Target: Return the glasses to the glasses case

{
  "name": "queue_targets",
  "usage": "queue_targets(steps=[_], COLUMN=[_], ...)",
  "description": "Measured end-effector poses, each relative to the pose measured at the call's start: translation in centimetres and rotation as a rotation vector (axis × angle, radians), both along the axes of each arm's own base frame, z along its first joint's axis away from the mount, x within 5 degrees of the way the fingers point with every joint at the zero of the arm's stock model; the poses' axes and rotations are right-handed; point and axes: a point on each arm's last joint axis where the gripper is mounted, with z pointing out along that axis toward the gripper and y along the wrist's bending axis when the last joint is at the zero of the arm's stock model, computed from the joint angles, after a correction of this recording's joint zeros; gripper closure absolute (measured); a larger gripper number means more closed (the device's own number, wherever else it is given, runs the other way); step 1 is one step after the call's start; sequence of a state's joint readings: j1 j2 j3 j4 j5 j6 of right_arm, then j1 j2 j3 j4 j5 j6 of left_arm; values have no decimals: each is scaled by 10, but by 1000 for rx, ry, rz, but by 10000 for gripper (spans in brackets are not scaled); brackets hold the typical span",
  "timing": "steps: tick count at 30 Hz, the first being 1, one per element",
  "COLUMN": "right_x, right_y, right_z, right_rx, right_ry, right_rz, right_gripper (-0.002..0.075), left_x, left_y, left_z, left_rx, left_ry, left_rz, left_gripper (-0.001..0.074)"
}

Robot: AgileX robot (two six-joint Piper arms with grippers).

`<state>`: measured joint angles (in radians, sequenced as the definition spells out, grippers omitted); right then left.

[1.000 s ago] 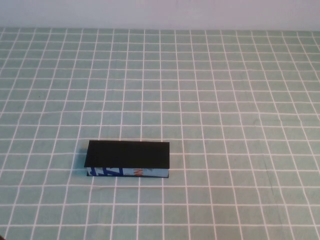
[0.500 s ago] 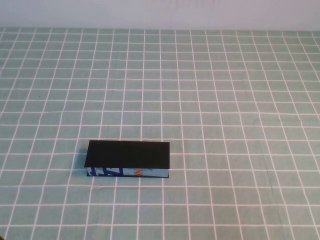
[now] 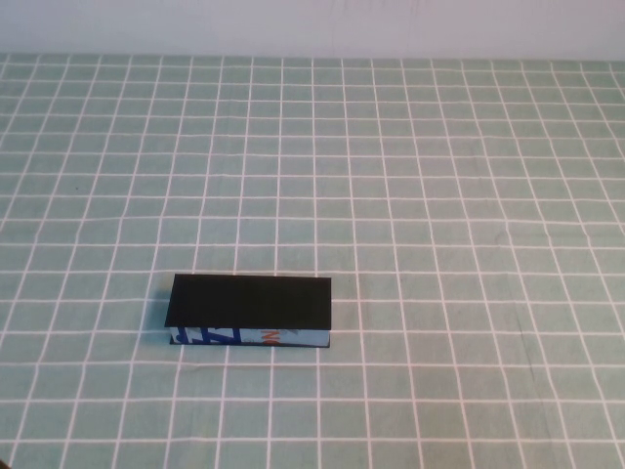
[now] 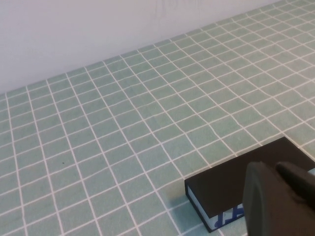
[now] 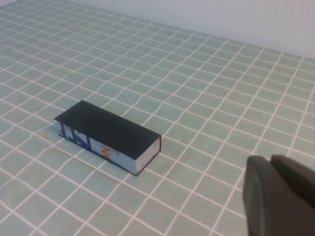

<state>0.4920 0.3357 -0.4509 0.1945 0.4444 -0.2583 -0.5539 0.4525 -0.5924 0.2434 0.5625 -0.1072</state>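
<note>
Glasses case, rectangular box, black lid, light-blue printed side [image 3: 250, 311]: lower left of high view, lid shut flat | glasses: nowhere visible | left gripper [image 4: 280, 199], right gripper [image 5: 278, 194]: withdrawn, jaws impossible to tell | next: confirm closure, avoid nudging.

My high camera looks down from my own side across the checked tablecloth [image 3: 439, 195] to the far wall. The left wrist camera sits low and close, with the left gripper [image 4: 278, 199] in its near corner. The right wrist camera rides a little farther back, showing the right gripper [image 5: 278, 196]. All three views share the glasses case [image 3: 249, 311].
</note>
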Motion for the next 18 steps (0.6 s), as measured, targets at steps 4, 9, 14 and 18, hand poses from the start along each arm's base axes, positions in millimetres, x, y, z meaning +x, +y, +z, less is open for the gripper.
queue_targets(steps=[4,9,14,18], right_x=[0,0,0,0], right_y=[0,0,0,0], right_z=[0,0,0,0], right_rx=[0,0,0,0], right_ry=[0,0,0,0], right_rz=[0,0,0,0], right_gripper=[737,737,737,737], left_x=[0,0,2,9], left_y=[0,-1,-3,-2], left_z=[0,1,7,-2], left_rx=[-6,-13,-53,-115], left_ry=[8,-3,-90,-173], left_rz=[-1,-8,-19,23], left_gripper=[734,733,733,734])
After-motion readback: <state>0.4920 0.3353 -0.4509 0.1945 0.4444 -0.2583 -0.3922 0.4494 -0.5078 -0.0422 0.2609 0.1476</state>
